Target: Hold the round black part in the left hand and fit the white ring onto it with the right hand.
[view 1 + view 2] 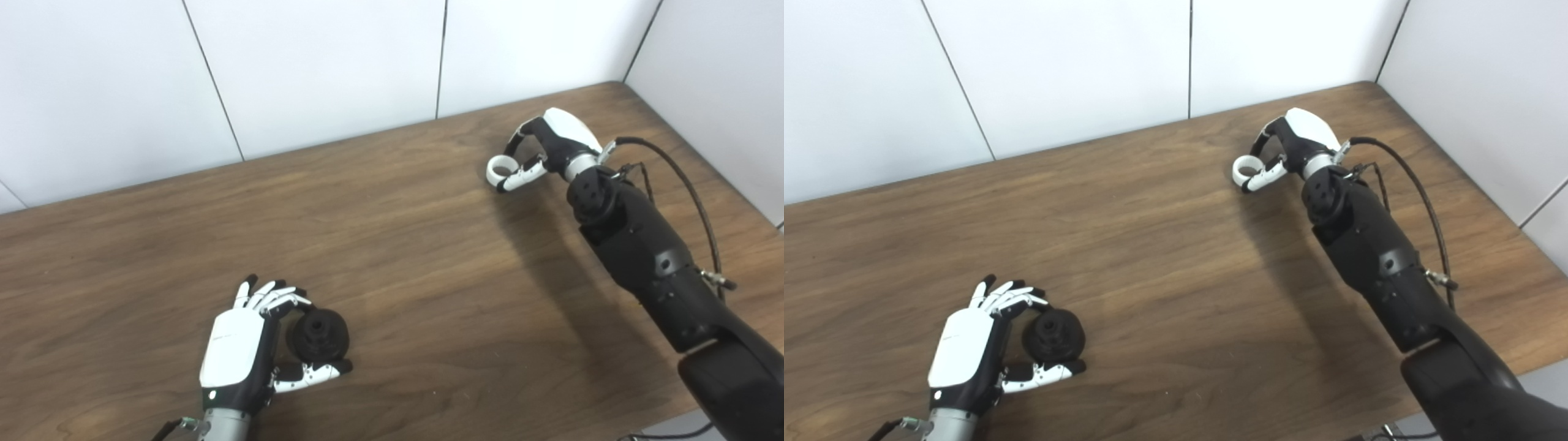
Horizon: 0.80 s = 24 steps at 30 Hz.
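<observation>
Left eye view showed a brown wood-grain table (392, 245) boxed by white wall panels (318, 67) at 12 and 3 o'clock. Middle stretch bare. Left hand (245, 349) at 7 o'clock cupped the round black ribbed part (318, 335) against the tabletop. Right hand (539, 153) at 2 o'clock pinched the small white plastic ring (501, 168). Black cable (692, 196) looped beside the right forearm.

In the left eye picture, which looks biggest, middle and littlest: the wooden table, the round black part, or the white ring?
1. Brown wooden table, by far the biggest.
2. Round black part, at the left hand.
3. Small white ring, at the right hand.
The ring sits farther from the camera, so it may look a bit smaller than it is.
</observation>
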Available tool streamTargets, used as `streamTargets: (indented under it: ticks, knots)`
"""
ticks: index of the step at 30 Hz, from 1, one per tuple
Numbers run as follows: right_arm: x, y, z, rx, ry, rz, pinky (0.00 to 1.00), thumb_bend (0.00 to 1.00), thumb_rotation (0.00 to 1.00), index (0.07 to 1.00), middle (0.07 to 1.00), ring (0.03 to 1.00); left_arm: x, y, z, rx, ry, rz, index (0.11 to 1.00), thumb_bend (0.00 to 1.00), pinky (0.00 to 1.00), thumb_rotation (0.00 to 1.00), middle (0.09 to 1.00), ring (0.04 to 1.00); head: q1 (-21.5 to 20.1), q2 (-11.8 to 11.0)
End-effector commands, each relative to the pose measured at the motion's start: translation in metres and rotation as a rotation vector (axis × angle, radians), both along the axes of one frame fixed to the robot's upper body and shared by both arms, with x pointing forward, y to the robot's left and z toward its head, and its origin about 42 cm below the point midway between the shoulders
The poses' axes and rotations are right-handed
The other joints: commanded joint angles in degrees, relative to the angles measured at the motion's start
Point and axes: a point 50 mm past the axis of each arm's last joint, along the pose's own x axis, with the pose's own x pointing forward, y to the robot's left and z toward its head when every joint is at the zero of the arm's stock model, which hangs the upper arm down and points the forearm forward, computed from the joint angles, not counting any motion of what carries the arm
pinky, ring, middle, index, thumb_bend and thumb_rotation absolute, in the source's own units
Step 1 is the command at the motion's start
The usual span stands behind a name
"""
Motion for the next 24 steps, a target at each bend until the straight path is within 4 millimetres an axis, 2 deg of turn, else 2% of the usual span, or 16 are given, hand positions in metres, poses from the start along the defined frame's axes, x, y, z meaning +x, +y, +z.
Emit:
streamTargets:
  ticks: [1, 10, 16, 24]
  knots:
    - [0.001, 0.001, 0.035, -0.060, -0.101, 0.063, 0.86, 0.52, 0.13, 0.487, 0.828, 0.912, -0.005, 0.003, -0.006, 0.057, 0.041, 0.000, 0.482, 0.53, 1.00, 0.06, 0.755, 0.871, 0.10, 0.03]
    - [-0.025, 0.040, 0.064, -0.071, -0.116, 0.222, 0.86, 0.52, 0.13, 0.486, 0.836, 0.927, -0.006, -0.005, -0.006, 0.050, 0.051, -0.002, 0.482, 0.53, 1.00, 0.06, 0.757, 0.879, 3.45, 0.54]
    - [-0.050, 0.075, 0.084, -0.103, -0.111, 0.369, 0.84, 0.52, 0.13, 0.486, 0.827, 0.924, -0.007, -0.012, -0.004, 0.058, 0.057, -0.002, 0.482, 0.53, 1.00, 0.06, 0.759, 0.879, 5.99, 0.90]
    - [-0.080, 0.116, 0.089, -0.086, -0.087, 0.539, 0.86, 0.52, 0.13, 0.485, 0.817, 0.921, -0.007, -0.023, -0.003, 0.072, 0.055, -0.002, 0.483, 0.53, 1.00, 0.06, 0.763, 0.881, 9.98, 1.51]
